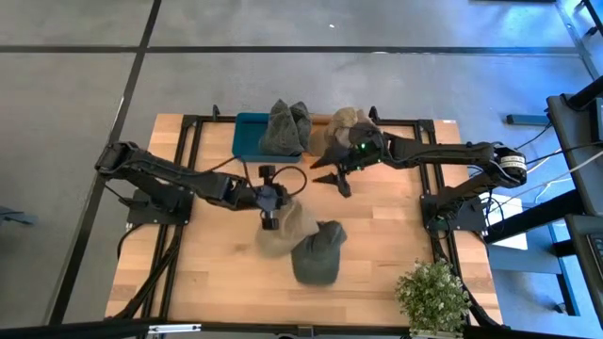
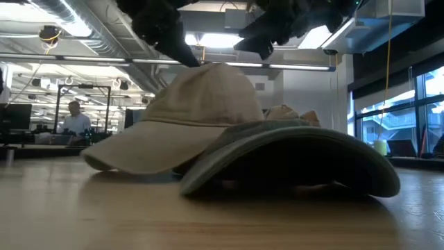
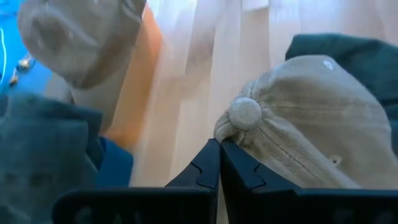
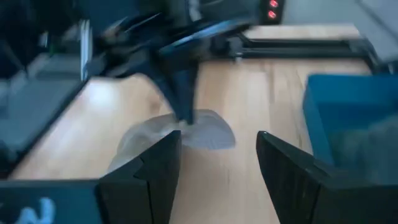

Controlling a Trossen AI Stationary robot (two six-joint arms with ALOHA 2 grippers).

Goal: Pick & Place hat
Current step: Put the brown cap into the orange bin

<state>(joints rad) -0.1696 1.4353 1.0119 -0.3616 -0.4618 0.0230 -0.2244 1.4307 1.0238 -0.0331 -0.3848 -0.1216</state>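
Observation:
A beige cap (image 1: 287, 231) lies on the table, beside a dark green cap (image 1: 317, 256) toward the near edge. In the low view the beige cap (image 2: 198, 111) sits behind the green cap's brim (image 2: 291, 156). My left gripper (image 1: 269, 217) is at the beige cap's crown, shut on it. My right gripper (image 1: 335, 181) hovers open above the table, farther back and to the right, touching nothing. A grey-green hat (image 1: 285, 127) lies in a blue tray (image 1: 247, 139). My left gripper (image 3: 219, 147) pinches a small pucker of the beige cap's crown cloth (image 3: 221, 132) right beside the top button (image 3: 244, 112), only at the fingertips. The fingers slant down from the table's left (image 2: 186, 48). The cap rests on the table, crown up.
Another beige hat (image 1: 345, 125) lies to the right of the tray at the far edge. A potted plant (image 1: 433, 294) stands at the near right corner. Black frame rails (image 1: 188, 151) border the table. Bare wood lies at the near left.

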